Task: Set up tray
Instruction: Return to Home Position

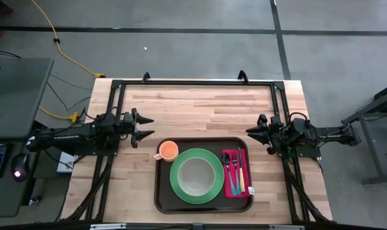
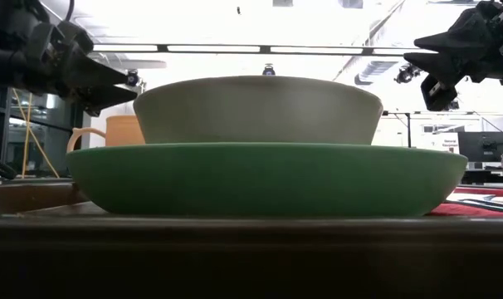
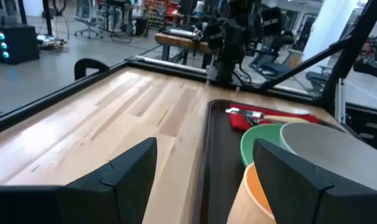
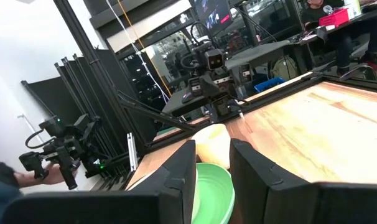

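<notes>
The dark brown tray lies at the middle of the table's near edge. On it a green plate carries a grey bowl. An orange cup stands in the tray's far left corner. A magenta napkin with cutlery on it lies along the tray's right side. My left gripper hovers level beyond the tray's far left corner, open and holding nothing; it also shows in its wrist view. My right gripper hovers level off the far right corner, with a narrow gap between its fingers and nothing in it.
Bare wood fills the table's far half between the two arms. A black frame runs along the far edge and both sides. A desk with a keyboard and mouse stands to the left of the table.
</notes>
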Robot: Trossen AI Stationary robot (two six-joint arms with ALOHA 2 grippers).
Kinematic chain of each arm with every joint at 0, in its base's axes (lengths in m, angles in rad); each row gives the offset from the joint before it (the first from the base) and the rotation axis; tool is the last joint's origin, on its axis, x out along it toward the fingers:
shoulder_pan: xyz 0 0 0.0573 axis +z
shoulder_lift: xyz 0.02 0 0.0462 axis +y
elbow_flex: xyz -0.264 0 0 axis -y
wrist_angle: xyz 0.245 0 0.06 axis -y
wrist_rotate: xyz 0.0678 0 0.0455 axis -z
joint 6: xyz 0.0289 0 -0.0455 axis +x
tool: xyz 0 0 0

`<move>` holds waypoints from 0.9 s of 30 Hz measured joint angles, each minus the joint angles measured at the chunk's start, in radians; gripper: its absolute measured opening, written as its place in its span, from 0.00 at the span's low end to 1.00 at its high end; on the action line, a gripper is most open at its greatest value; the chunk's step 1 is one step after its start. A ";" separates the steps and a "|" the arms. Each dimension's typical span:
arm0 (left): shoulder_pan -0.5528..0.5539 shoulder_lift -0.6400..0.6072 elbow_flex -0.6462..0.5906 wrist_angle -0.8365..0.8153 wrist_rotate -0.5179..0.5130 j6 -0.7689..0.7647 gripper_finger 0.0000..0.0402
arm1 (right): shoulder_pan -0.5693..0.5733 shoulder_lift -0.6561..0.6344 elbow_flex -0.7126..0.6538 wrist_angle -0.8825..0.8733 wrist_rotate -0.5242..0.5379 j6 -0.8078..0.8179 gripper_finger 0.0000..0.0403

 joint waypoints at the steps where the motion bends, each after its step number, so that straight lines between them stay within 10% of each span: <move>1: 0.000 0.000 0.000 -0.007 0.000 0.000 0.73 | 0.000 0.000 0.000 0.000 0.000 0.000 0.19; 27: 0.000 0.000 0.003 -0.010 -0.002 0.000 0.73 | 0.000 0.000 0.000 0.000 0.000 0.000 0.19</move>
